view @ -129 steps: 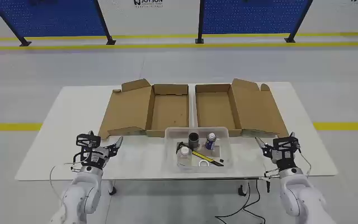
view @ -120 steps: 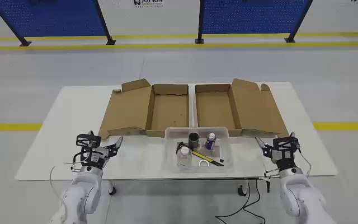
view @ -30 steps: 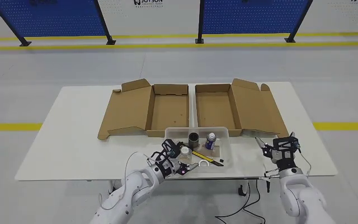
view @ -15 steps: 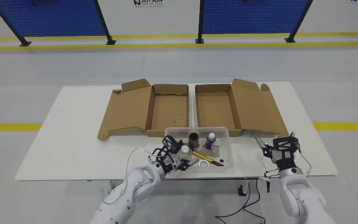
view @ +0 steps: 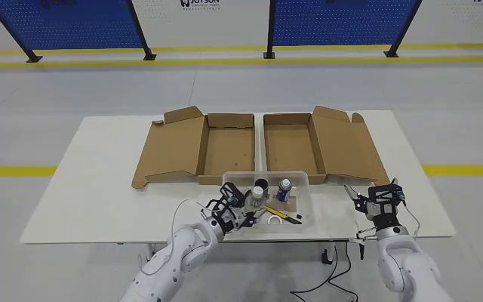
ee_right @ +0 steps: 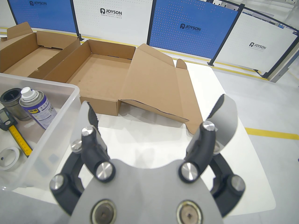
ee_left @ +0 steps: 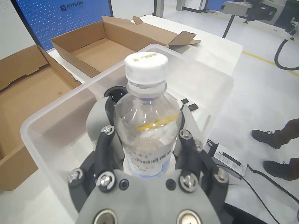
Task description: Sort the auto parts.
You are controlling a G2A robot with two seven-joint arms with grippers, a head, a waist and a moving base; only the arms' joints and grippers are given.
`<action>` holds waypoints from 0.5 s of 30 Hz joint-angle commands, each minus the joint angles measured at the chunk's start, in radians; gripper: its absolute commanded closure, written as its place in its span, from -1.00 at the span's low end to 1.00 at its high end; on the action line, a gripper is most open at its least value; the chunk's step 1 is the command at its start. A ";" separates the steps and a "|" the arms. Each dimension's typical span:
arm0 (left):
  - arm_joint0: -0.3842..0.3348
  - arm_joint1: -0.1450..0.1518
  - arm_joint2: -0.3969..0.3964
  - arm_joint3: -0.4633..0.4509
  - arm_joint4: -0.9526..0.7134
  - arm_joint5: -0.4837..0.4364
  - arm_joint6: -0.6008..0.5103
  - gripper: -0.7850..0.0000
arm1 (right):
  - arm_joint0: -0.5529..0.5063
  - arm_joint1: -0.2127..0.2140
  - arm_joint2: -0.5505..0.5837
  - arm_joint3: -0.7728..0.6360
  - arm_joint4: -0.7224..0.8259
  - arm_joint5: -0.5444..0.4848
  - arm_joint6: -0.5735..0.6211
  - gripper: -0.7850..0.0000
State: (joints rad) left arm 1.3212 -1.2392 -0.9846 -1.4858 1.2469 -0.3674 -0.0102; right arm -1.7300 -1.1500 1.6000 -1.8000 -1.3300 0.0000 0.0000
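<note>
Between the clenched fingers of the left claw (ee_left: 143, 127) stands a white-capped bottle (ee_left: 146, 99), inside the clear bin (ee_left: 58, 106). The right wrist view shows a spray can (ee_right: 38, 108) there. The right claw (ee_right: 156, 104) gapes, released. Since earlier, the bottle has shifted toward the cardboard boxes (view: 230, 151).

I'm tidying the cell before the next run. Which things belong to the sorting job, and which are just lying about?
Job: bottle in left gripper; black cylinder, spray can, caliper and white ring in bin; box; second box.
Lying about: floor cable; blue panels.
</note>
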 commanded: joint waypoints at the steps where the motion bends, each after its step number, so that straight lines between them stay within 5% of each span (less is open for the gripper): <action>1: -0.001 -0.001 0.003 0.002 0.002 0.001 0.004 0.88 | 0.000 0.000 0.000 0.000 0.000 0.000 0.000 -1.00; 2: -0.002 -0.001 0.003 0.003 0.002 0.001 0.007 1.00 | 0.000 0.000 0.000 0.000 0.000 0.000 0.000 -1.00; 15: -0.007 -0.004 -0.024 -0.019 -0.016 0.029 0.055 1.00 | 0.000 0.000 0.000 0.000 0.000 0.000 0.000 -1.00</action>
State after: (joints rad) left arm 1.3158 -1.2432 -1.0030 -1.4989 1.2347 -0.3408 0.0411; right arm -1.7300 -1.1500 1.6000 -1.8000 -1.3300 0.0000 0.0000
